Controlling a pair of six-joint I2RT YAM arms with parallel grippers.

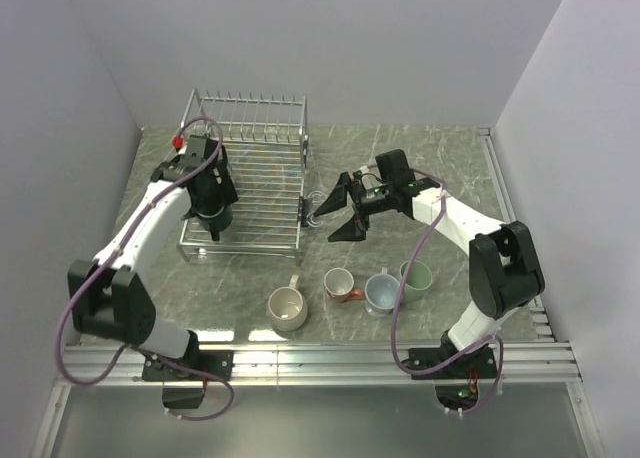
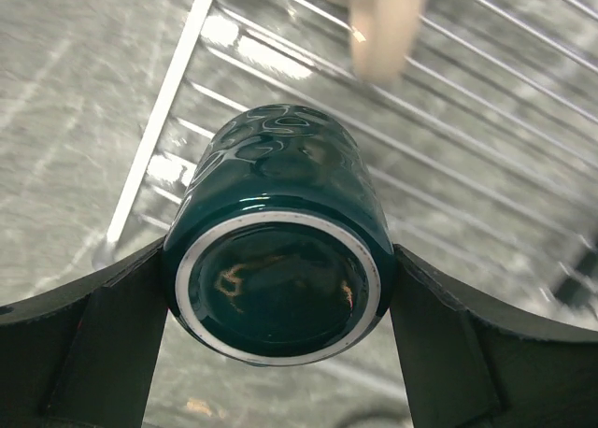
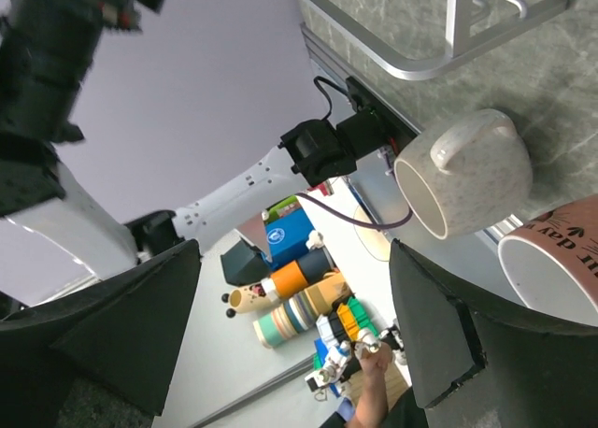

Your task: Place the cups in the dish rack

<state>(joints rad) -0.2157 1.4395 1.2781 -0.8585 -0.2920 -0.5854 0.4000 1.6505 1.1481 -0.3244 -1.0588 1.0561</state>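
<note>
My left gripper (image 1: 212,214) is shut on the dark green cup (image 2: 278,288). Both black fingers (image 2: 112,335) press its sides, and its base faces the wrist camera. It hangs over the front left part of the silver wire dish rack (image 1: 262,183). A blurred tan cup (image 2: 385,26) lies in the rack beyond it. My right gripper (image 1: 339,216) hovers open just right of the rack, with nothing between its fingers (image 3: 439,325). On the table in front stand the cream cup (image 1: 288,308), red-brown cup (image 1: 341,284), blue-grey cup (image 1: 381,292) and pale green cup (image 1: 416,276).
The rack's raised back row of tines (image 1: 250,113) stands near the far wall. Side walls close in the marble table (image 1: 450,168) on the left and right. An aluminium rail (image 1: 350,356) runs along the near edge by the arm bases.
</note>
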